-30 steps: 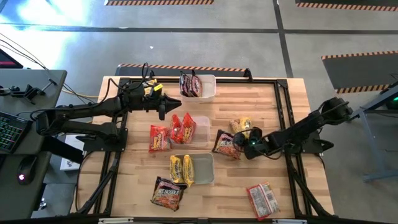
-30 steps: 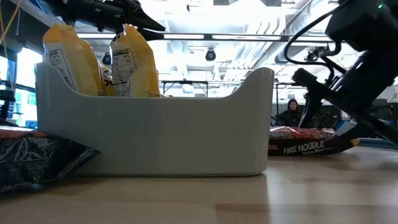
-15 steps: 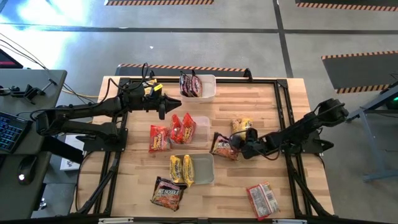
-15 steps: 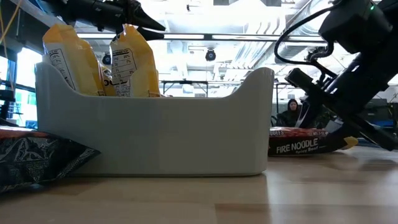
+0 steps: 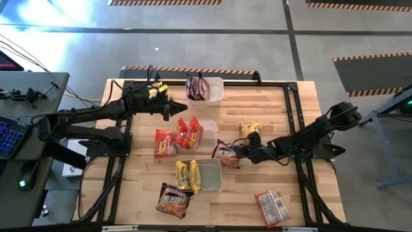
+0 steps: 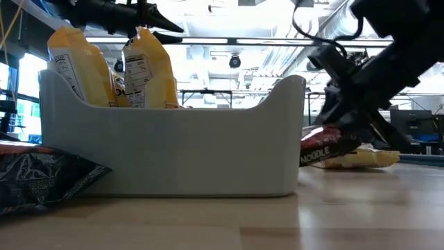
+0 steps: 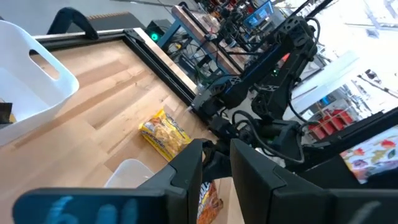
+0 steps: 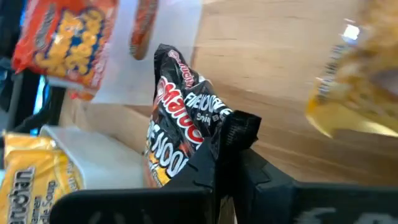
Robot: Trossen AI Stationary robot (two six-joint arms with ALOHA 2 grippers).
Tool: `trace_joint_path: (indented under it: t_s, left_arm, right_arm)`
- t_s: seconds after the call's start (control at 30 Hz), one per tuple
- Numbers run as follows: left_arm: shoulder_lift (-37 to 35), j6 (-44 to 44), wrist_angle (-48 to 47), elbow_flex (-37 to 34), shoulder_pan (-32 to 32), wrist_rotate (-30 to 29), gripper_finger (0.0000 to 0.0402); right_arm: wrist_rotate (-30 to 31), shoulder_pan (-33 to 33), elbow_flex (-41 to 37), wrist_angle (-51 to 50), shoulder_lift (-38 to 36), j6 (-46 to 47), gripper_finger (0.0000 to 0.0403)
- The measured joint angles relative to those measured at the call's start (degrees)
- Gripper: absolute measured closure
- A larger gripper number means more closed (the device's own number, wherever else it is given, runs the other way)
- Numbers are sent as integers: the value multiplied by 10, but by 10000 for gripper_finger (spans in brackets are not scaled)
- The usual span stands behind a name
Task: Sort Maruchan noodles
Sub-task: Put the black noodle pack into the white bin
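Glossy crinkly plastic packets (image 5: 227, 154), wood table (image 5: 283, 122)

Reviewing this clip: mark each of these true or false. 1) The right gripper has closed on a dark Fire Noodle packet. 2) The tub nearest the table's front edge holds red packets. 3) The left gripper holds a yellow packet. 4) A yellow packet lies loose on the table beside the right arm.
1) True: the right gripper pinches the dark Fire Noodle packet.
2) False: that front tub holds yellow packets.
3) False: the left gripper hovers, holding nothing.
4) True: the loose yellow packet lies there.
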Motion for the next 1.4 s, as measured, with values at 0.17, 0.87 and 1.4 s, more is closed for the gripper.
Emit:
trace_joint_path:
  t_s: [0.17,0.87,1.4]
  left_arm:
    - [0,-5,0,0,16,20,325]
    - [15,20,4,0,20,28,325]
    - [102,145,-63,147,-22,52,269]
  right_arm:
    - [-1,0,29,-12,0,-52,400]
    - [5,-31,244,-471,-125,-278,403]
    - [-151,-195,288,-319,-138,-592,403]
